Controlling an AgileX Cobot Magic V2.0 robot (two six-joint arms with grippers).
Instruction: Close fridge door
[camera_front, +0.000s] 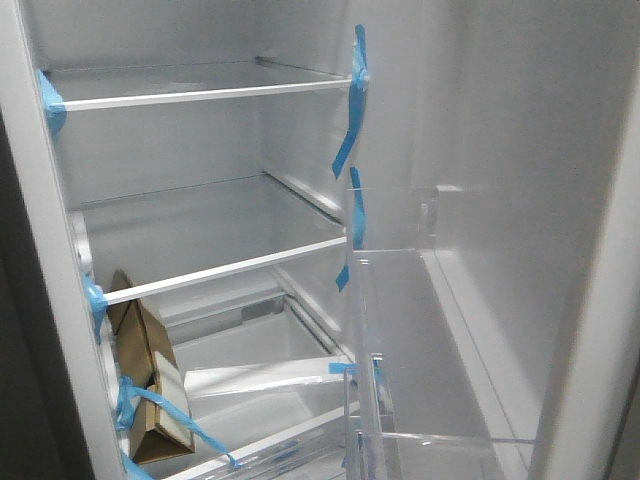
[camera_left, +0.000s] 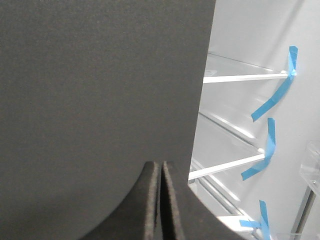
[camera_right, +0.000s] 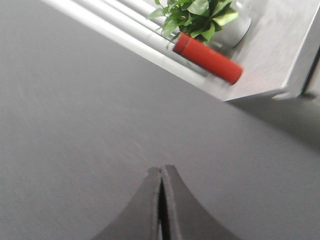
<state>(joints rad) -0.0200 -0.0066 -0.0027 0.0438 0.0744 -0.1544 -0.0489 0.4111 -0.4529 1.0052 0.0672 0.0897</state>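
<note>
White fridge shelves (camera_front: 200, 95) fill the left and centre of our front view, edged with blue tape strips (camera_front: 347, 140); a brown cardboard box (camera_front: 150, 385) stands at lower left. We see the fridge door (camera_front: 520, 250) swung open at right, its clear bins (camera_front: 400, 300) facing us. No writing is readable. Our left tool (camera_left: 161, 200) and right tool (camera_right: 161, 205) are both pressed together, empty.

White fridge interior (camera_front: 180, 140), 2 glass shelves (camera_front: 200, 95), blue tape strips (camera_front: 350, 130), potted plant (camera_right: 195, 15)
</note>
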